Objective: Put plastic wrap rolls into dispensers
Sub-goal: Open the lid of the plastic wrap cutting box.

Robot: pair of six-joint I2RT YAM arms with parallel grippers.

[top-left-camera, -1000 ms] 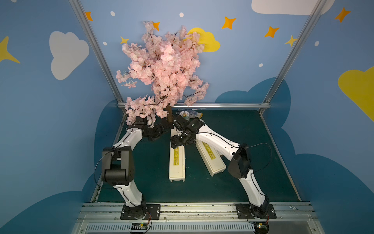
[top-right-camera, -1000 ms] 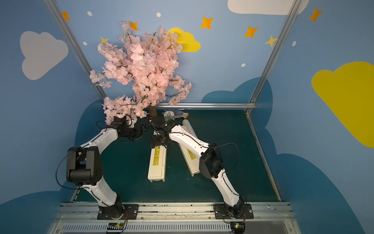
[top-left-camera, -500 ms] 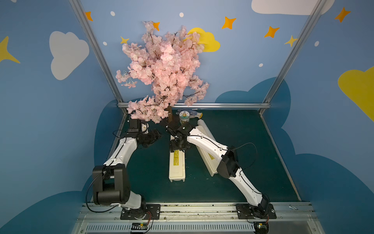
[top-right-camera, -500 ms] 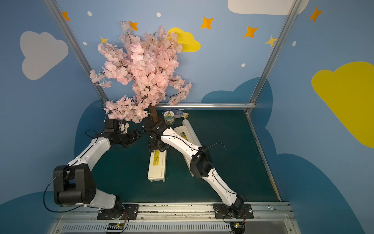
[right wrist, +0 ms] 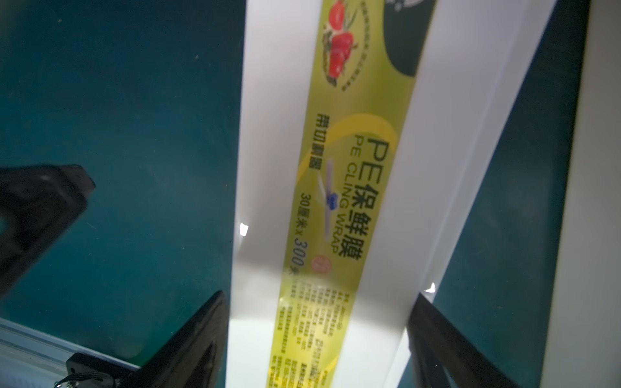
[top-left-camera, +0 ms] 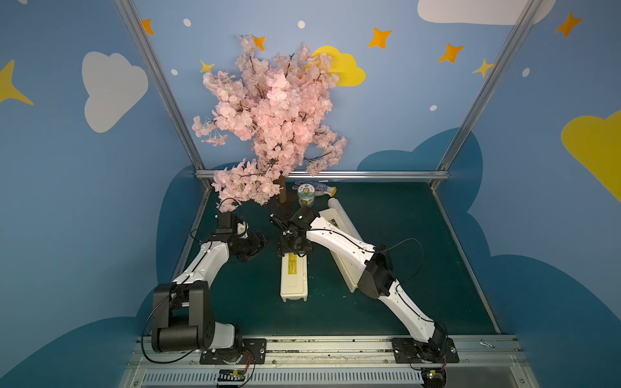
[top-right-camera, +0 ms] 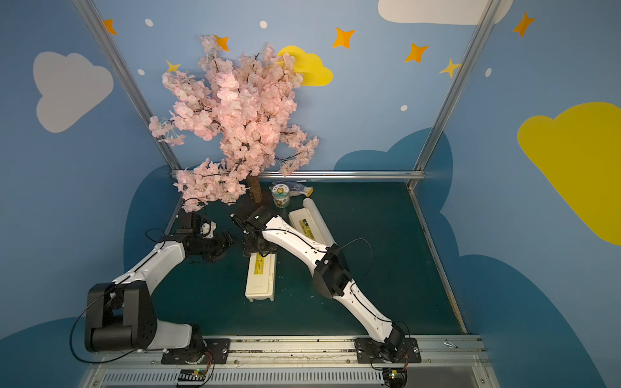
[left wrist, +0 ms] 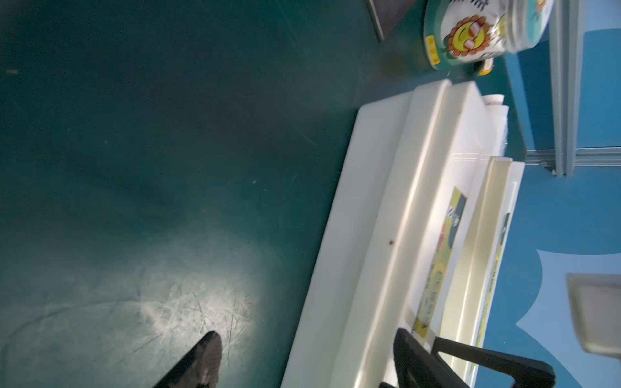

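Note:
Two cream-white dispensers lie shut on the green mat, each with a yellow label. The middle dispenser [top-left-camera: 293, 278] [top-right-camera: 259, 278] points front to back. My right gripper [top-left-camera: 291, 250] [top-right-camera: 258, 250] sits over its far end; in the right wrist view the gripper [right wrist: 319, 302] is open around it [right wrist: 268, 168], with a finger beside each long side. My left gripper [top-left-camera: 260, 242] [left wrist: 307, 336] is open just left of that end, one finger over the mat, one over the box [left wrist: 369, 235]. The other dispenser [top-left-camera: 336, 223] lies angled under my right arm. One plastic wrap roll [top-left-camera: 341, 215] [top-right-camera: 316, 215] rests along its far side.
A pink blossom tree [top-left-camera: 272, 114] stands at the back, its branches hanging over the left arm. A round jar [top-left-camera: 305, 196] and a small bottle with a yellow cap [top-left-camera: 324, 189] lie beside the trunk. Blue walls close in the mat on three sides.
The right gripper came down and a little back onto the middle dispenser's far end and narrowed around it. The left gripper moved back, toward my side of the mat.

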